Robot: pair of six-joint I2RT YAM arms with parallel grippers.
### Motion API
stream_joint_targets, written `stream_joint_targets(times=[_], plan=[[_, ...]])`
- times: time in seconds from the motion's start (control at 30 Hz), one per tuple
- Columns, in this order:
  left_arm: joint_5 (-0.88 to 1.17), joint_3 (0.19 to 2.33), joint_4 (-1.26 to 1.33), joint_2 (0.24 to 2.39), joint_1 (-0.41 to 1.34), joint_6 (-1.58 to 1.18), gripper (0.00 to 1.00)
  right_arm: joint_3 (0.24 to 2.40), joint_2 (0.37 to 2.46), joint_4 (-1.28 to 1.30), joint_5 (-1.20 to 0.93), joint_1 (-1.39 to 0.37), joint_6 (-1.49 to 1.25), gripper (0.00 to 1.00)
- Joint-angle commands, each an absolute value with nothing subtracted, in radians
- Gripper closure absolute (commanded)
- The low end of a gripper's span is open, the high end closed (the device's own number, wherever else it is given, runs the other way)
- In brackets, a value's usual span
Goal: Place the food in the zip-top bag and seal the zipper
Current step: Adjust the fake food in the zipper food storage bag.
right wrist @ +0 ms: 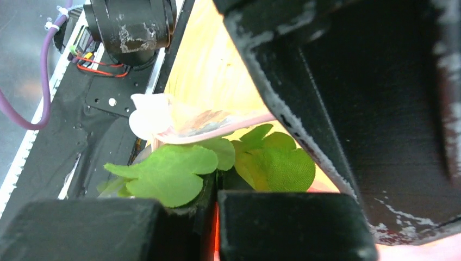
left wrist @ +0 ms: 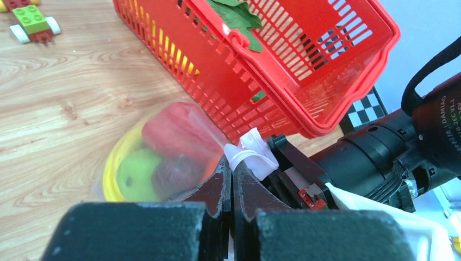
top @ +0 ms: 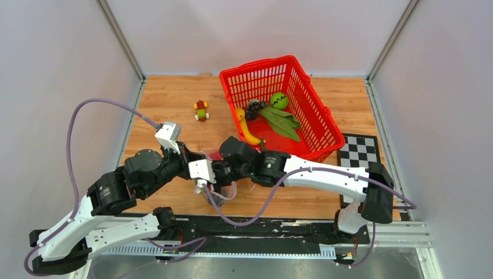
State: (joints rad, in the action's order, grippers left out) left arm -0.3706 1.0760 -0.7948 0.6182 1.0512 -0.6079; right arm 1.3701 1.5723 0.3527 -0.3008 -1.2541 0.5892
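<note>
The zip-top bag (top: pixel 224 192) is held up above the table between both wrists. In the left wrist view the zip-top bag (left wrist: pixel 163 157) holds red, green, yellow and purple food. My left gripper (left wrist: pixel 232 163) is shut on its white bunched edge (left wrist: pixel 251 153). In the right wrist view my right gripper (right wrist: pixel 217 182) is shut at the bag's mouth, under the pinkish zipper (right wrist: pixel 217 130). Green leaves (right wrist: pixel 168 174) lie against its tips; I cannot tell whether they are pinched. From above, the left gripper (top: pixel 208 174) and the right gripper (top: pixel 224 168) nearly touch.
The red basket (top: pixel 317 110) stands behind the grippers, holding a small watermelon, grapes (top: pixel 254 107), a banana (top: pixel 249 132) and green leaves (top: pixel 282 122). A toy block figure (top: pixel 201 110) sits left of it. A checkerboard (top: pixel 358 150) lies at the right.
</note>
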Motion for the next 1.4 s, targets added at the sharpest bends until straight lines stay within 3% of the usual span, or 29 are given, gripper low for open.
stream_joint_targets(times=[0.0,0.27,0.4,0.5,0.93,1.17,1.27,1.37], plan=[[-0.41,1.087,-0.594,0.575,1.051,-0.667,1.0,1.363,1.643,0.368,-0.237,-1.268,0.559,0.98],[-0.435,1.082,-0.606,0.554,1.051,-0.676,1.0,1.414,1.683,0.358,0.078,-1.267,0.44,0.9],[-0.46,1.078,-0.62,0.532,1.05,-0.673,1.0,1.388,1.623,0.321,-0.007,-1.232,0.337,0.86],[-0.466,1.083,-0.638,0.522,1.051,-0.671,1.0,1.394,1.612,0.321,0.051,-1.205,0.247,0.85],[-0.453,1.066,-0.62,0.512,1.051,-0.686,1.0,1.592,1.792,0.623,0.018,-1.204,0.167,0.86],[-0.478,1.061,-0.627,0.497,1.051,-0.696,1.0,1.535,1.613,0.447,-0.222,-1.157,0.094,0.7],[-0.501,1.056,-0.641,0.486,1.051,-0.704,1.0,1.519,1.547,0.417,-0.219,-1.148,0.058,0.65],[-0.514,1.05,-0.647,0.48,1.05,-0.707,1.0,1.511,1.497,0.415,-0.22,-1.137,0.019,0.54]])
